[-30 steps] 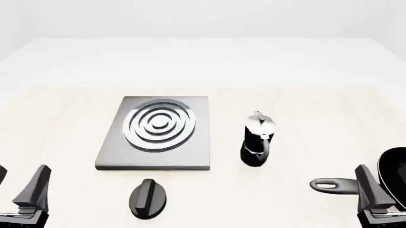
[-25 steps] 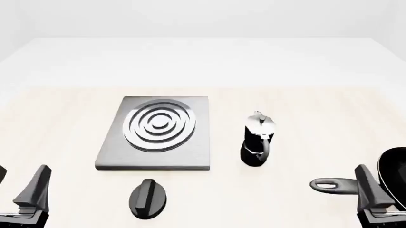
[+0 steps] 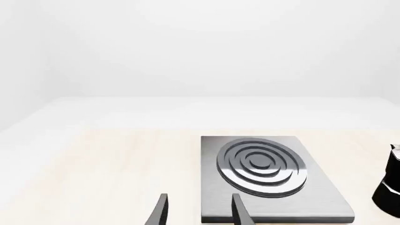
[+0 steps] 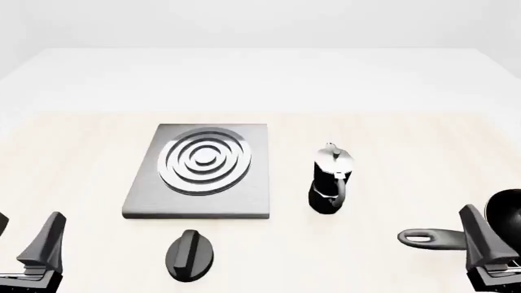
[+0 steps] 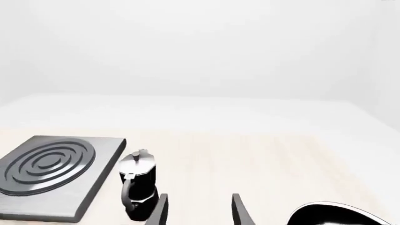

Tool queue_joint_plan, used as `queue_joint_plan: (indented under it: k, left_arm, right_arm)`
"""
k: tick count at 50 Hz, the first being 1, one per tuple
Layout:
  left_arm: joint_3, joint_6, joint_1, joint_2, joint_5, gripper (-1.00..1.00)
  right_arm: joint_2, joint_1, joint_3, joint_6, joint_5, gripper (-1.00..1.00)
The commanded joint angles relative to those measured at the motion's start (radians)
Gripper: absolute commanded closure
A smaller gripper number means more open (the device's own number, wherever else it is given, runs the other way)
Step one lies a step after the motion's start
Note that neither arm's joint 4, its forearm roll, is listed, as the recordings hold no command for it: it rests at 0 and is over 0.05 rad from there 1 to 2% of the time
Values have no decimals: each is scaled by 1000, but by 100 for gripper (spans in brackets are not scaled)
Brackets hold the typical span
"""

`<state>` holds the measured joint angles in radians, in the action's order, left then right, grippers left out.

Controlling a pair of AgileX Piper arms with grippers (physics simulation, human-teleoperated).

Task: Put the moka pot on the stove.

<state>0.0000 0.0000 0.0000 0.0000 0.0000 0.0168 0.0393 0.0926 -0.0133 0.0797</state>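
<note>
While both tools sit low at the near edge of the tabletop [image 4: 407, 140], the left tool [image 3: 198, 213] and the right tool [image 5: 198, 211] each show their fingers spread wide, holding nothing. Just beyond lie a black oval knob [image 4: 190, 255] and a long-handled pan [image 4: 440, 237]. Farther out, the moka pot [image 4: 330, 179] stands upright on the bare tabletop, just right of the stove [image 4: 199, 173], apart from it.

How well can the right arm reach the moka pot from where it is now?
Probably yes. The right pincer is open, and the moka pot stands upright ahead of it with bare table between; the pan lies off to the side.
</note>
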Motion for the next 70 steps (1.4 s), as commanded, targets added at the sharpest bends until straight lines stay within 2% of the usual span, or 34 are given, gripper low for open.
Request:
queue_joint_plan:
  k: [1, 21, 36, 52, 70]
  left_arm:
    - [0, 0, 0, 0, 0, -100]
    - [0, 0, 0, 0, 0, -100]
    - [0, 0, 0, 0, 0, -100]
    - [0, 0, 0, 0, 0, -100]
    - [0, 0, 0, 0, 0, -100]
  right_arm:
    - [10, 59, 72, -6, 70, -100]
    - [138, 170, 117, 5, 74, -100]
    - [242, 241, 112, 7, 5, -100]
    - [417, 302, 62, 30, -174, -100]
    - [567, 324, 43, 45, -324, -100]
